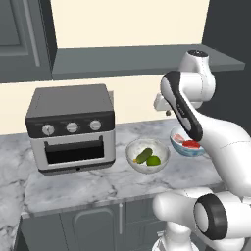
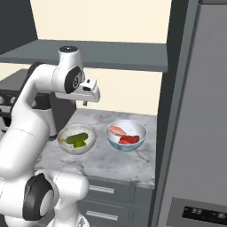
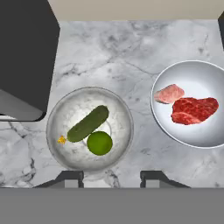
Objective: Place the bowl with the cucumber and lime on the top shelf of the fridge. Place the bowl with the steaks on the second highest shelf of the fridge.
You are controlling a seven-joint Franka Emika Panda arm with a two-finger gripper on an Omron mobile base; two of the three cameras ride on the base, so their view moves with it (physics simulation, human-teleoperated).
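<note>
- Take the toaster oven [image 1: 72,128] as your landmark: the veg bowl [image 1: 147,156] sits on the counter [image 1: 73,188] just to its right, and the steak bowl [image 1: 187,143] is beyond that again, near the veg bowl but not touching it.
- Your gripper [image 3: 111,178] hangs above the counter, well clear of both bowls and looking straight down on them. In the right base view the gripper [image 2: 85,103] sits high above the veg bowl [image 2: 77,138], with open air between.
- The relation that matters: in the hand view the veg bowl [image 3: 89,128] lies just ahead of the fingertips and slightly toward the oven side, so the drop is nearly straight down onto the near rim. The steak bowl [image 3: 192,104] is off to the far side from the oven, so I judge the veg bowl the nearer target.
- The cucumber [image 3: 88,124] lies on a diagonal across the bowl, with the lime [image 3: 99,143] touching it at the side nearer the fingers. Neither reaches the rim, so a rim pinch looks unobstructed.
- The jaws stand apart with nothing between them; both dark fingers [image 3: 71,178] show with a clear gap.
- The fridge [image 2: 199,133] stands past the steak bowl [image 2: 126,134] from the oven, its door closed as far as you can see. Neither bowl is lifted yet, so the task is at its start.
- Watch the oven's corner when you descend; it is close beside the veg bowl.
</note>
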